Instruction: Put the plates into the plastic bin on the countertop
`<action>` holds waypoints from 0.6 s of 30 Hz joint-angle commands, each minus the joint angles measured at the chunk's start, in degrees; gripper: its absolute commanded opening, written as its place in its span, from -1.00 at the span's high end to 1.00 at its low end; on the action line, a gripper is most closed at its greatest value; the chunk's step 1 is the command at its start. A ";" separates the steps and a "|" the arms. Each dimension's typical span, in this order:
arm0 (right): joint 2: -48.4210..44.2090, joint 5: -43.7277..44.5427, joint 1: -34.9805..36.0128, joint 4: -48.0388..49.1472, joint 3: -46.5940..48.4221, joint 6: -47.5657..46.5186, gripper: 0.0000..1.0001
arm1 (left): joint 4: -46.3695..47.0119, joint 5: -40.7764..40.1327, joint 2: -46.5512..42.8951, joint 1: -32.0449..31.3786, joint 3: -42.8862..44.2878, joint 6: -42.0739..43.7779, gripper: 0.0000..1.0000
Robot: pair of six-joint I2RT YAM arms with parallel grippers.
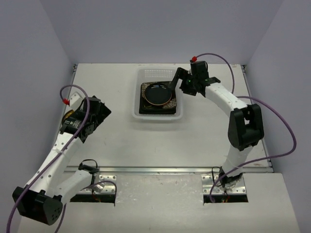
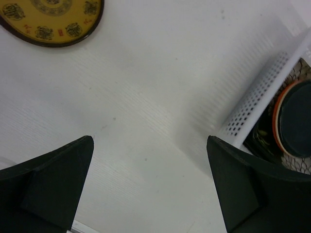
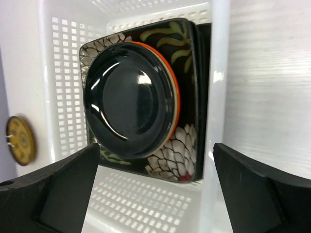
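- Right gripper (image 3: 156, 148): jaws wide apart, nothing between them, hovering over the plastic bin (image 3: 216, 73).
- Left gripper (image 2: 149, 145): also spread wide and empty, well above bare countertop (image 2: 146, 87), with the bin just to its right.
- Bin holds a stack: black round plate (image 3: 129, 102) on top, orange plate (image 3: 176, 104) rim peeking out under it, square flowered plate (image 3: 180, 43) below. Can't tell how many more sit beneath.
- Only 1 plate visible outside: yellow patterned plate (image 2: 51, 19), flat on the countertop, left of the bin, near the left gripper.
- Handling guess: rigid, glossy, likely slick and chippable. It lies flat, so pinch the dark rim at the edge, not the face.
- Surface is matte white and flat, metal rail (image 1: 170, 170) at front, plain pale walls (image 1: 146, 29) on 3 sides.
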 commanded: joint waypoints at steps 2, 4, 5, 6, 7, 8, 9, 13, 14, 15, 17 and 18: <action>-15.84 4.30 -0.10 -1.61 -8.85 -11.45 -0.98 | -0.88 -1.80 6.59 15.37 0.66 -7.88 -1.00; -22.45 2.60 -0.07 -0.18 -13.94 -11.90 -0.98 | -2.30 -3.48 8.76 20.20 -0.25 -12.12 -1.00; -26.11 1.20 -0.11 0.57 -16.44 -11.55 -0.98 | -2.60 -3.91 10.41 22.27 -0.69 -13.81 -1.00; -28.80 -0.53 -0.11 1.27 -19.22 -10.86 -0.98 | -2.83 -4.49 11.86 24.36 -1.22 -16.01 -1.00; -30.77 -2.84 -0.16 1.97 -22.49 -11.10 -0.98 | -2.49 -4.15 13.27 26.82 -1.47 -17.08 -1.00; -32.68 -5.46 -0.22 2.63 -25.36 -11.26 -0.98 | -2.01 -3.94 14.62 28.95 -1.77 -18.12 -1.00; -34.39 -8.76 -0.29 3.51 -27.08 -11.14 -0.98 | -0.65 -4.06 16.06 30.07 -2.14 -18.84 -1.00; -40.74 -19.56 -0.29 6.90 -33.31 -9.62 -0.97 | 4.62 -2.05 23.80 34.63 -2.00 -20.18 -1.00; -41.77 -20.97 -0.29 6.98 -34.03 -9.53 -0.98 | 5.15 -1.90 24.98 35.20 -1.99 -20.59 -1.00; -43.07 -22.32 -0.29 7.33 -34.83 -9.14 -0.98 | 7.58 -1.20 26.23 35.60 -2.29 -20.90 -1.00; -45.09 -24.69 -0.29 8.58 -36.33 -8.35 -0.97 | 10.48 -0.89 28.78 36.23 -2.46 -22.44 -1.00; -45.71 -25.92 -0.29 9.47 -37.08 -8.01 -0.97 | 10.61 -0.90 30.70 37.22 -2.16 -23.21 -1.00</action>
